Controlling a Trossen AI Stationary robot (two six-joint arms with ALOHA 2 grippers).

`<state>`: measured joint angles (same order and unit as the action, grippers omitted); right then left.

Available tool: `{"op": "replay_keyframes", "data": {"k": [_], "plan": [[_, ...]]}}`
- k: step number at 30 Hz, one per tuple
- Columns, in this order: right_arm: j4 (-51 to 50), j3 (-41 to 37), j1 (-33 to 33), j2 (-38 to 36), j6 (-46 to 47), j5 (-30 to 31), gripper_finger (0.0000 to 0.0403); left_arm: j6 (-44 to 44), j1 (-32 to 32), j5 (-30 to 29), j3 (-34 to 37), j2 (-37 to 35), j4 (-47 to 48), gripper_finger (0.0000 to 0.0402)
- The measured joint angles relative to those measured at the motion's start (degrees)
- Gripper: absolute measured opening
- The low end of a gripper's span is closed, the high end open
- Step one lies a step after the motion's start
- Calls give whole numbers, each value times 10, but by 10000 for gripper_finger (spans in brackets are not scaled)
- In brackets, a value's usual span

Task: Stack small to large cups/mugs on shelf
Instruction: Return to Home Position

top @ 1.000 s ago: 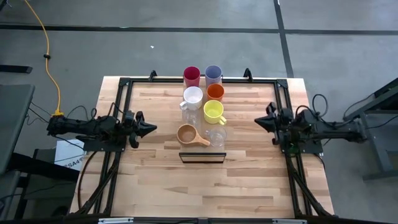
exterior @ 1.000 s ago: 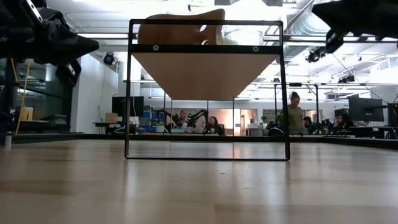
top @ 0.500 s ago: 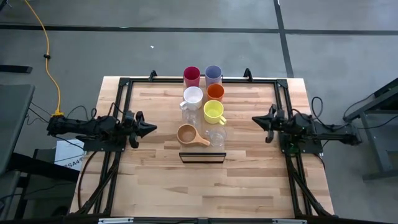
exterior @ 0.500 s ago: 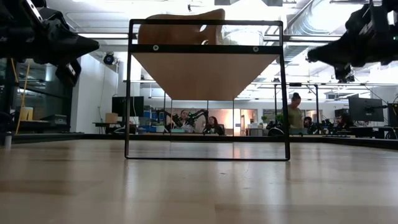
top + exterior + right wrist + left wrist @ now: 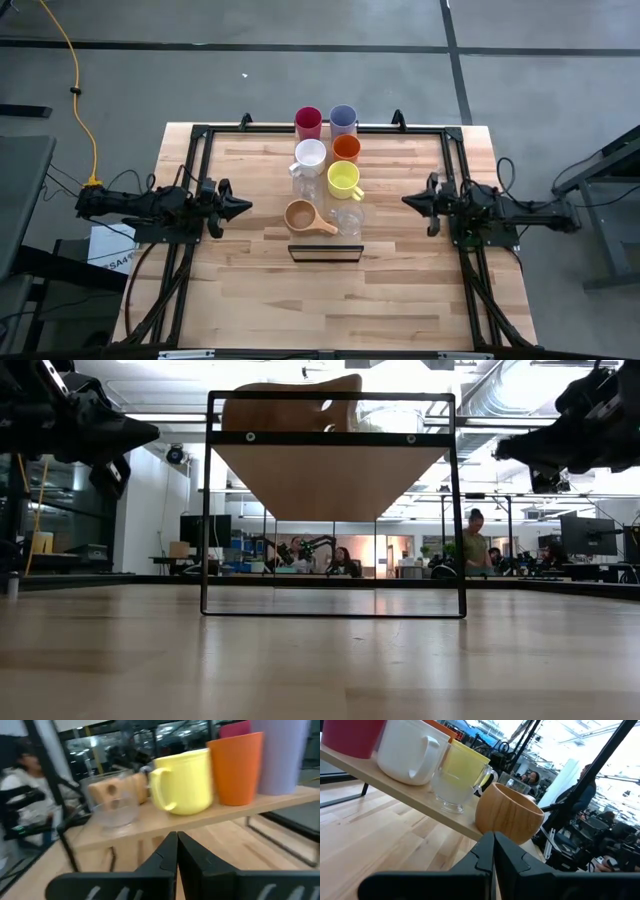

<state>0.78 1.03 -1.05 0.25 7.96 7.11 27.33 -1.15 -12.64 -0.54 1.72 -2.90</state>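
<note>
Nearest, at 6 o'clock in the high view: bare pale butcher-block tabletop (image 5: 250, 290) with a black frame. At centre, the long narrow light-wood shelf (image 5: 325, 252) with a dark front edge, running toward 12 o'clock and loaded in pairs: brown wooden handled cup (image 5: 300, 216) beside a clear glass (image 5: 348, 218), then a second clear glass (image 5: 306, 186) and a yellow mug (image 5: 343, 179), a white mug (image 5: 310, 155) and an orange tumbler (image 5: 346, 148), a red tumbler (image 5: 308, 122) and a lavender-blue tumbler (image 5: 343, 119) farthest. At 9 o'clock, well apart from the shelf, the left gripper (image 5: 240, 207), jaws pinched together on nothing; at 3 o'clock, the right gripper (image 5: 408, 201), likewise. Beyond, grey concrete floor (image 5: 550, 60) with a yellow cable (image 5: 75, 90) at 10 o'clock; in the low view, a bright workshop with a standing person (image 5: 473, 530). Since a second ago: a slight shift of the right gripper toward the shelf; elsewhere no change.
</note>
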Motion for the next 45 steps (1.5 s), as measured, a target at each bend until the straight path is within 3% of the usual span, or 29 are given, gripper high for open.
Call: {"op": "replay_keyframes", "data": {"k": [3, 9, 19, 45], "plan": [[10, -5, 11, 1, 5, -16, 0, 0, 0, 0, 0, 0, 0, 1], [14, -5, 13, 1, -18, 14, 0, 0, 0, 0, 0, 0, 0, 1], [14, -5, 13, 1, 138, 9, 0, 0, 0, 0, 0, 0, 0, 1], [15, -5, 19, 1, 141, 9, 0, 0, 0, 1, 0, 3, 0, 1]]}}
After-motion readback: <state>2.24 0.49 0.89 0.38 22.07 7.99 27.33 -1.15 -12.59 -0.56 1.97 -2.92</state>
